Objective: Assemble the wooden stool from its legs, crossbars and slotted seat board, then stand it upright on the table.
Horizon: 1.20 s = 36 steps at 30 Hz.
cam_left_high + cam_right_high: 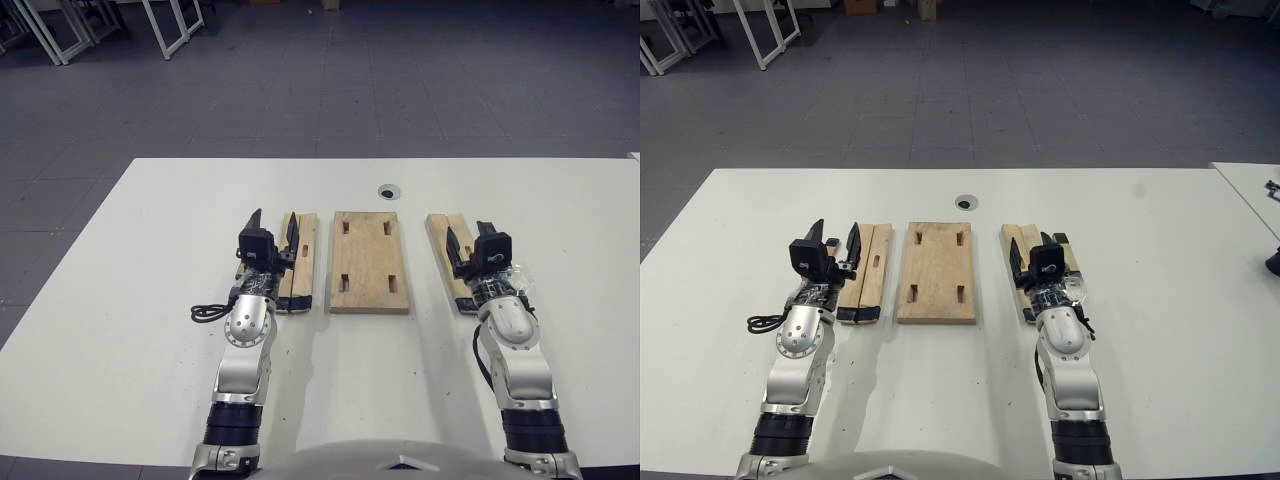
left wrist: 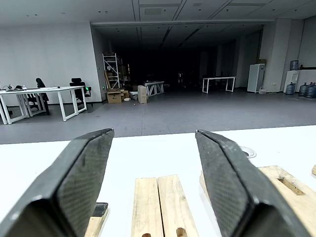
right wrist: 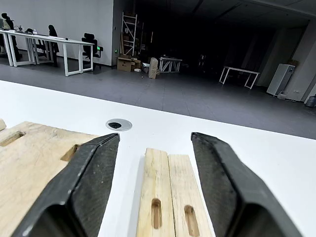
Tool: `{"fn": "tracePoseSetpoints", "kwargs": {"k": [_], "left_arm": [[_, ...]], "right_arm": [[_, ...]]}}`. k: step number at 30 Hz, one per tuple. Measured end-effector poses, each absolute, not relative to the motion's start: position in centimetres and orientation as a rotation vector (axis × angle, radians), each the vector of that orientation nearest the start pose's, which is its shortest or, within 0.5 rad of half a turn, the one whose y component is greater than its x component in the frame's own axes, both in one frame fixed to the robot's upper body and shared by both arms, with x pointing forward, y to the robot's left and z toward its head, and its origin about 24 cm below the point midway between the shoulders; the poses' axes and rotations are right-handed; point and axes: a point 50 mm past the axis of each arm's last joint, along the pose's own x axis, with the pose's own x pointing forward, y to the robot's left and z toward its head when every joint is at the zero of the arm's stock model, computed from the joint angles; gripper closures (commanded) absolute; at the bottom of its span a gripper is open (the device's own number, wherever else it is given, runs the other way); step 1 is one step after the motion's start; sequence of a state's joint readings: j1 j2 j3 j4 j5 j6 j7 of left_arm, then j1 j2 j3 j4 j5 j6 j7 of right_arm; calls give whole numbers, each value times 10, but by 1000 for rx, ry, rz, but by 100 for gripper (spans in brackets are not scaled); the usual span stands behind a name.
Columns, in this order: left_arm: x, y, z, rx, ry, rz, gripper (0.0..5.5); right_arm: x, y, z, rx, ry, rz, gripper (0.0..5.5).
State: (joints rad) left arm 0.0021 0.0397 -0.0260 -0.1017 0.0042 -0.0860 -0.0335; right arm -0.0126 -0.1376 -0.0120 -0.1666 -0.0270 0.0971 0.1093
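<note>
Left gripper [image 2: 154, 136] and right gripper [image 3: 155, 140] fingers were spread, empty, over legs [image 1: 303, 255] flanking seat board [image 1: 368, 262]; stiff, light wood, likely best pinched across a leg's width.

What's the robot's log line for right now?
stage: unassembled | seat board: flat, middle | left gripper: open over left wooden pieces | right gripper: open over right wooden pieces | held: nothing

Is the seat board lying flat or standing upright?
Flat. The seat board lies on the table, its four slots facing up and empty.
</note>
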Motion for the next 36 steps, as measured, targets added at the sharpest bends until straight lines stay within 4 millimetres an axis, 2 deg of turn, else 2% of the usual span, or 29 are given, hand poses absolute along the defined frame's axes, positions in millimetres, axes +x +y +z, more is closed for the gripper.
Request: {"fn": "tracePoseSetpoints", "kwargs": {"k": [15,29,36], "left_arm": [[252,153,73,43,-185,-23,245],[253,150,76,36,-193,-30,245],[252,155,69,56,-142,-18,245]], "right_arm": [[256,-171,74,-175,-76,45,284],[256,-172,75,-178,-77,45,284],[256,-172,75,-175,-77,45,284]]}}
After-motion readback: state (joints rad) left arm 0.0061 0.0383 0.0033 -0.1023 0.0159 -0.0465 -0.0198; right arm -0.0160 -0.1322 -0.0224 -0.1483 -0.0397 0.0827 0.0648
